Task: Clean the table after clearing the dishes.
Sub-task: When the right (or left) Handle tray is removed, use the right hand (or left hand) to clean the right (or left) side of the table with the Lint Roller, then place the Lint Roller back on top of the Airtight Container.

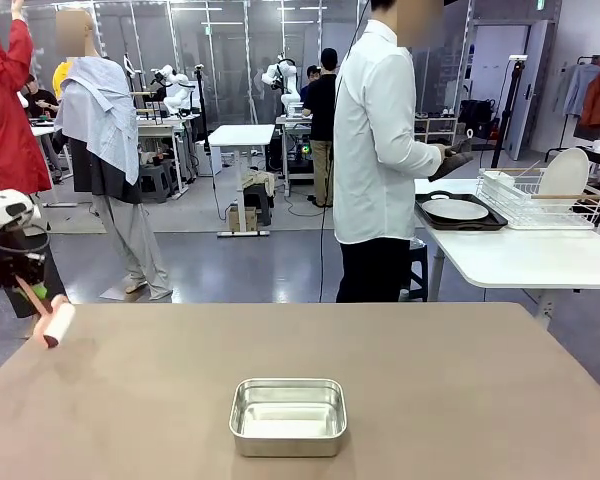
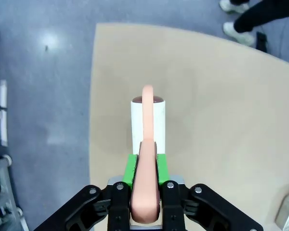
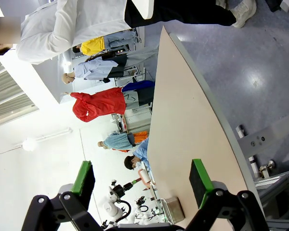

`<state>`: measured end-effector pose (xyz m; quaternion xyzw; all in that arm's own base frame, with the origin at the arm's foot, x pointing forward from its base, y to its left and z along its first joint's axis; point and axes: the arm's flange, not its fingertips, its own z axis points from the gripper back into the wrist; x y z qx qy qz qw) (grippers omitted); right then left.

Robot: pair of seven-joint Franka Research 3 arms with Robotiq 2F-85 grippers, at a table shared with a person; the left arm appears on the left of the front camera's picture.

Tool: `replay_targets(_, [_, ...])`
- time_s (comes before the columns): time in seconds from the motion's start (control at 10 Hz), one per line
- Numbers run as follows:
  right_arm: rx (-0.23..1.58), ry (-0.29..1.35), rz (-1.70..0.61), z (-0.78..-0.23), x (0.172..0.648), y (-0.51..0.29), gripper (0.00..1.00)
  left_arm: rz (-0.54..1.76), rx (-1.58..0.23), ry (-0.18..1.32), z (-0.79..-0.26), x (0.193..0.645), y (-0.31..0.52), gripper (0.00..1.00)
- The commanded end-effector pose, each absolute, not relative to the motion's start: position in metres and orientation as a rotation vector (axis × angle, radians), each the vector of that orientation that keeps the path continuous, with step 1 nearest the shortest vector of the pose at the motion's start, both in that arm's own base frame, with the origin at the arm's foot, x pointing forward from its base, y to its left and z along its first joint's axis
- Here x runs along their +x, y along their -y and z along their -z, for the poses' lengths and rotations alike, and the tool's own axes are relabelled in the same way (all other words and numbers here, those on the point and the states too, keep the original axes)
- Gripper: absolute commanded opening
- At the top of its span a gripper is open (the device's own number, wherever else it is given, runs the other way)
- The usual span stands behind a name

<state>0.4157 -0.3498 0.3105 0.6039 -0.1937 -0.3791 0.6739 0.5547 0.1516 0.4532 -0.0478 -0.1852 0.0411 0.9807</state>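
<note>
Front view gives us the overall state: the worktop (image 1: 460, 370) carries a small steel pan (image 1: 288, 415) near its close edge, while the dishes have left it. One white plate (image 1: 456, 209) lies on a dark tray (image 1: 492, 222) on the smaller white side table (image 1: 520, 255), beside a wire rack (image 1: 540, 200), and the person (image 1: 378, 150) stands there turned toward that table, holding a dark item we cannot identify. We judge the clearing step complete and the cleaning step now in hand. At the far left corner of the worktop, the left pincer (image 1: 30, 285) holds a lint roller (image 1: 58, 324) with its white drum at the surface edge. Left wrist view confirms the grasp: the left pincer (image 2: 145, 166) is clenched on the pink handle (image 2: 145, 187), green pads (image 2: 130, 168) pressing both sides, and the white drum (image 2: 148, 122) points down at the worktop (image 2: 221, 106) just inside its corner. Whether the drum touches the surface we cannot tell. Right wrist view shows the right pincer (image 3: 142, 178) released, its pads wide apart and grasping nothing, looking along the worktop (image 3: 188, 134). We judge the next move calls for rolling the drum in straight passes across the top, and steering around the pan.
</note>
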Motion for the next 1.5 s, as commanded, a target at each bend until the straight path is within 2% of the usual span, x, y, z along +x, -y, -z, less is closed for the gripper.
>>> replay_targets(0.0, [1.343,0.438,0.857,-0.313,0.414,0.346,1.0,-0.078,-0.03,0.498,-0.495,0.527,-0.134,0.2])
replay_targets(0.2, [1.343,0.438,0.857,-0.313,0.414,0.346,1.0,-0.088,-0.01,0.516,-0.517,0.519,-0.134,0.2])
replay_targets(0.3, [1.343,0.438,0.857,-0.313,0.414,0.346,1.0,-0.054,-0.051,0.487,-0.51,0.539,-0.14,0.2])
replay_targets(1.3, [1.343,0.438,0.857,-0.313,0.414,0.346,1.0,-0.052,-0.042,0.473,-0.506,0.539,-0.137,0.2])
replay_targets(1.4, [1.343,0.438,0.857,-0.313,0.414,0.346,1.0,0.127,-0.063,0.556,-0.525,0.551,-0.12,0.2])
